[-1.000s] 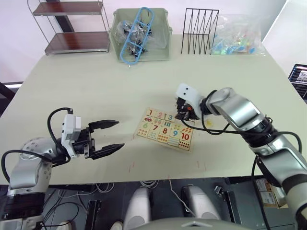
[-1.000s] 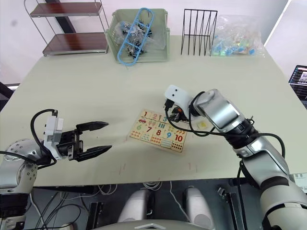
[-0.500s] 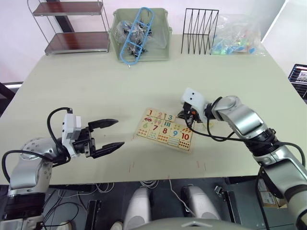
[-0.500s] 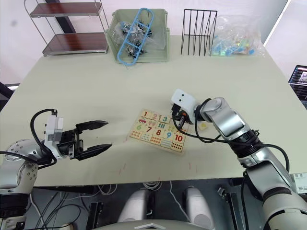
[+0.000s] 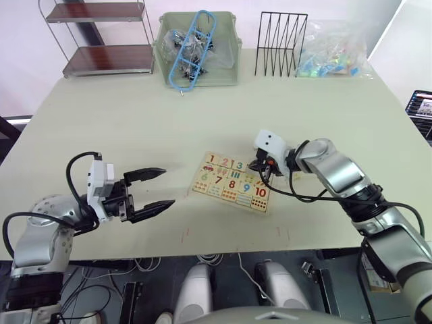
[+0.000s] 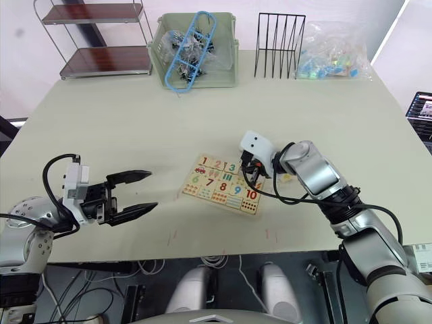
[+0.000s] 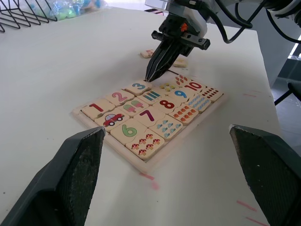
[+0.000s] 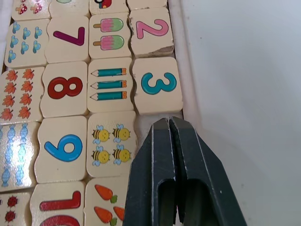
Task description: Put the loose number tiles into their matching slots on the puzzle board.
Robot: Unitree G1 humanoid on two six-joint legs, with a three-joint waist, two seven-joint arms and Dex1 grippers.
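Right end effector point(image 8: 168, 123) has dipped, apparently touching puzzle board point(image 7: 151, 162).

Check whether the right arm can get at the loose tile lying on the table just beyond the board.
Probably yes: the right gripper, fingers shut, sits at the puzzle board's far edge, the loose tile close behind it on bare table, nothing between.

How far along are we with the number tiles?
Seated: 1, 2, 3 and 6 to 10 on the puzzle board. In hand: nothing; the right pincer is shut, tips at the empty slot beside 3. Left: the slots for 4 and 5, and two loose tiles lying beyond the board.
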